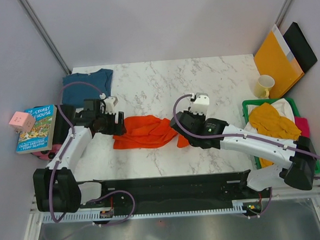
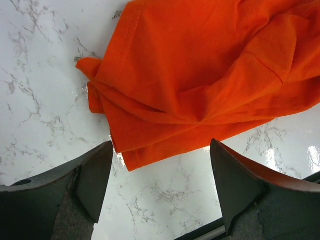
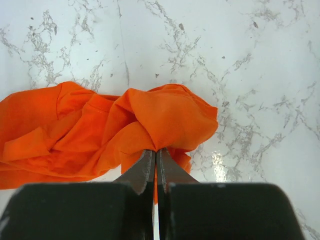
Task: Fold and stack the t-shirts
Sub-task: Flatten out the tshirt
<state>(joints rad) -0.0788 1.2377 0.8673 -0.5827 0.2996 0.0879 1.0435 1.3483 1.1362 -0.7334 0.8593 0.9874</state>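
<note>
Marble table (image 1: 212, 79) holds one orange t-shirt (image 1: 144, 133), one teal t-shirt (image 1: 84, 84).

orange-red t-shirt (image 1: 144, 132) | teal-blue t-shirt (image 1: 87, 83) | mustard t-shirt (image 1: 271, 118) | white grey-veined marble table (image 1: 163, 81)

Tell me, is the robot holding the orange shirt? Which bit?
Yes. The right gripper pinches the orange t-shirt by its bunched right end. The left gripper is open, holding nothing.

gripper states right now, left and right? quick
Left gripper: open, empty, at the edge of the crumpled orange-red cloth t-shirt.
Right gripper: closed, pinching a fold of that shirt.
</note>
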